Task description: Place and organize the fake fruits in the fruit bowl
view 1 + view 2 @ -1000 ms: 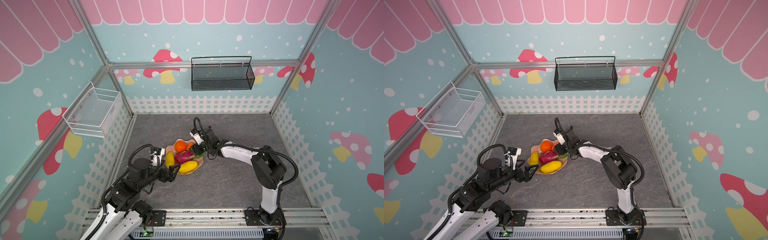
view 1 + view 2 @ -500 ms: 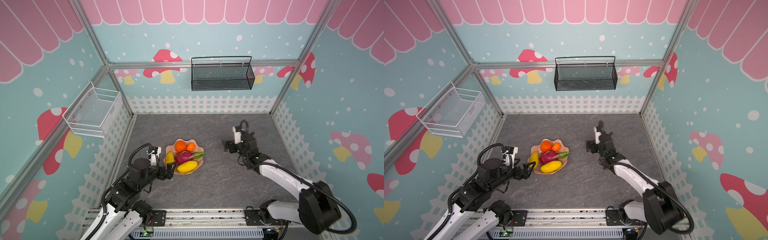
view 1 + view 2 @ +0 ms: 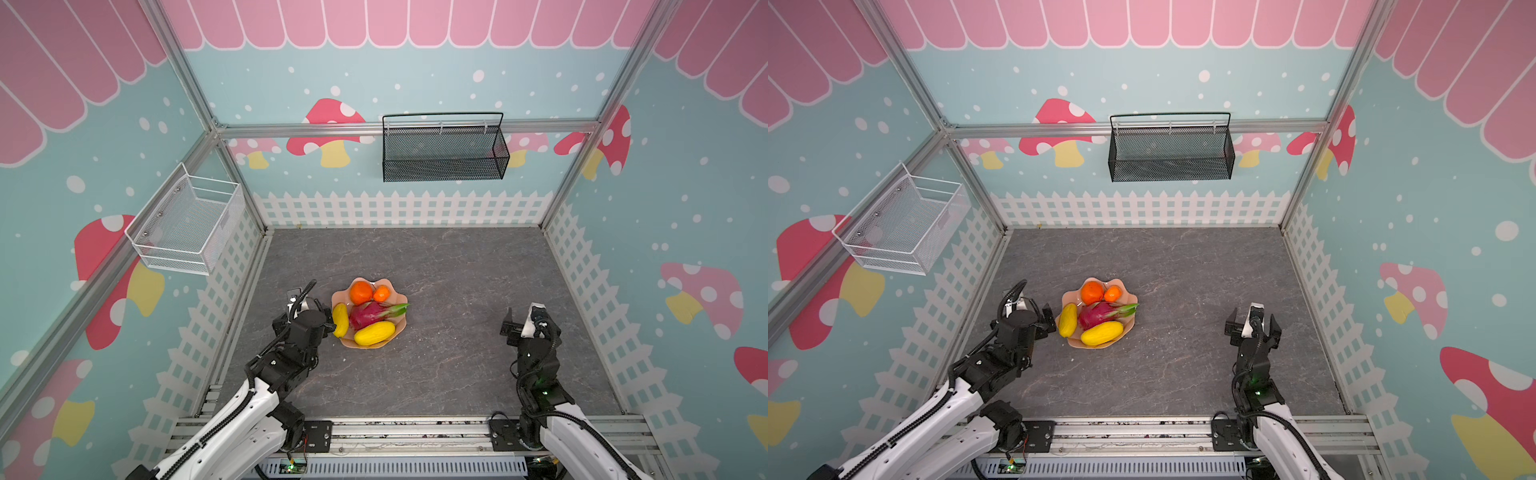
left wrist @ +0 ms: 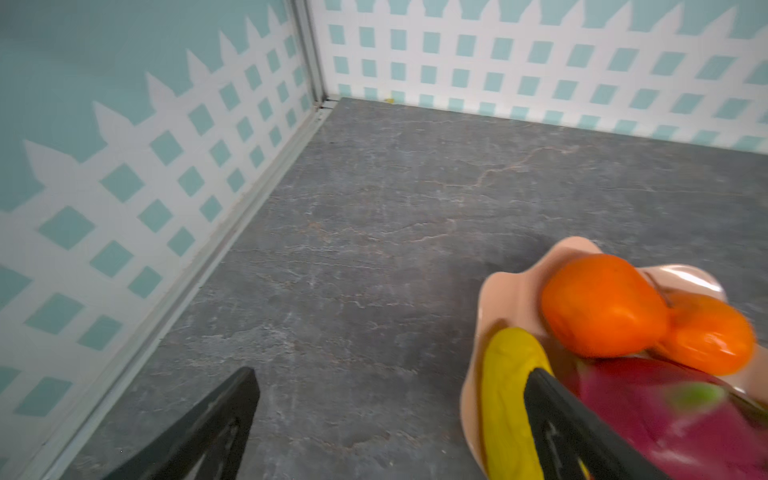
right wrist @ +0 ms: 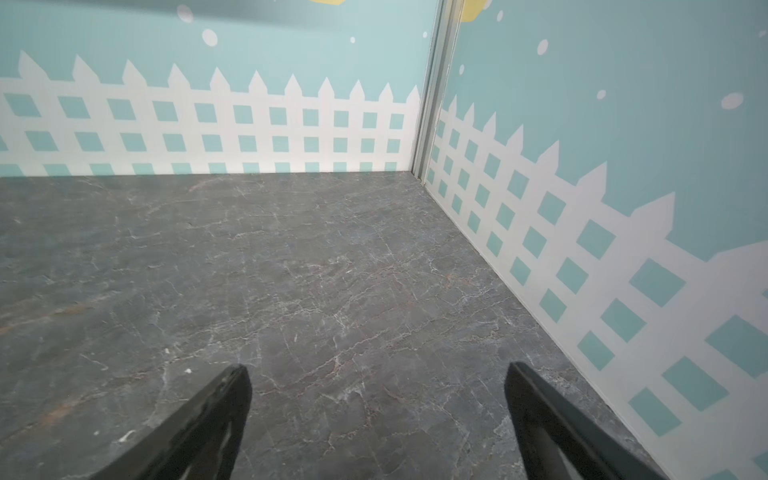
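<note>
The peach-pink fruit bowl (image 3: 399, 325) stands left of the floor's middle in both top views. It holds all the fake fruits. A large orange (image 3: 360, 292) and a small orange (image 3: 381, 293) lie at its back. The magenta dragon fruit (image 3: 369, 315) is in the middle. One yellow fruit (image 3: 340, 319) lies along the left rim and another (image 3: 374, 332) at the front. My left gripper (image 3: 316, 311) is open just left of the bowl, one finger (image 4: 557, 399) over the left yellow fruit (image 4: 505, 374). My right gripper (image 3: 530, 322) hangs open and empty near the right wall.
A black mesh basket (image 3: 444, 151) hangs on the back wall and a white wire basket (image 3: 187, 224) on the left wall. Picket-fence walls close in the grey floor (image 5: 332, 270). The aluminium rail (image 3: 395, 432) with both arm bases runs along the front.
My right gripper opened at the bowl, leaving the small orange there, then swung away to the right side. My left gripper drew back a little toward the bowl's left.
</note>
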Robot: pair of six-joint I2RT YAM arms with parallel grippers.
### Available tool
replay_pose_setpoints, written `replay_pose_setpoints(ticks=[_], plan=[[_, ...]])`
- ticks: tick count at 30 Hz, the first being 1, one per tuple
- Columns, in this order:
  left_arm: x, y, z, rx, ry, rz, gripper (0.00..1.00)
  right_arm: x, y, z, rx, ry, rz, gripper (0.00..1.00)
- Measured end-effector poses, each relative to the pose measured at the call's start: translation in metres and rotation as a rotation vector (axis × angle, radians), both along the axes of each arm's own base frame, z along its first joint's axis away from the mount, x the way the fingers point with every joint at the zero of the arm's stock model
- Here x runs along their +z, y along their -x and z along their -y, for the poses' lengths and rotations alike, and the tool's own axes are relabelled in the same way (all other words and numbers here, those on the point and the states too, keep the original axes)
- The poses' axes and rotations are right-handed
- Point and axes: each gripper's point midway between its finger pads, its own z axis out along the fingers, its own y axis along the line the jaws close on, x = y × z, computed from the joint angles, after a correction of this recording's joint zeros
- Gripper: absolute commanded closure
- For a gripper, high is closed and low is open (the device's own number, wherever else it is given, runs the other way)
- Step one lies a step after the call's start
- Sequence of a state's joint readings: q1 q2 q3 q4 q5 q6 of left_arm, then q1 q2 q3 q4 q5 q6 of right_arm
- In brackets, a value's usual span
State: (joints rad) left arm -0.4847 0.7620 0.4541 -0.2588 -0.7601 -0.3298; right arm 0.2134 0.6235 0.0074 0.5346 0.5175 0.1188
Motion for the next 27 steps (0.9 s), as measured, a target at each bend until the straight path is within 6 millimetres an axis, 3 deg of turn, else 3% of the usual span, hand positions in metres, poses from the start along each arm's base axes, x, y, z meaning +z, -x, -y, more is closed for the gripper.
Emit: replay_pose_setpoints(ticks=[4, 6, 10, 16, 20, 27], plan=[[-0.02, -0.007, -0.022, 0.081, -0.097, 0.039, 0.0, -0.006, -0.007, -0.001, 0.017, 0.018, -0.02, 0.01], [-0.03, -0.01, -0.045, 0.155, -0.099, 0.036, 0.0, -0.017, -0.013, -0.002, 0.031, 0.029, -0.067, 0.02], [-0.033, -0.019, -0.073, 0.245, -0.064, 0.065, 0.0, -0.034, -0.029, -0.001, 0.051, 0.041, -0.159, 0.02], [-0.051, -0.034, -0.081, 0.245, -0.046, 0.038, 0.0, -0.019, -0.054, -0.004, 0.1, 0.047, -0.1, 0.02], [-0.05, -0.045, -0.088, 0.239, -0.006, 0.073, 0.0, -0.016, -0.065, -0.012, 0.161, 0.054, -0.069, 0.02], [-0.045, -0.078, -0.072, 0.107, 0.051, 0.189, 0.0, -0.007, -0.079, -0.026, 0.254, 0.065, -0.016, 0.02]])
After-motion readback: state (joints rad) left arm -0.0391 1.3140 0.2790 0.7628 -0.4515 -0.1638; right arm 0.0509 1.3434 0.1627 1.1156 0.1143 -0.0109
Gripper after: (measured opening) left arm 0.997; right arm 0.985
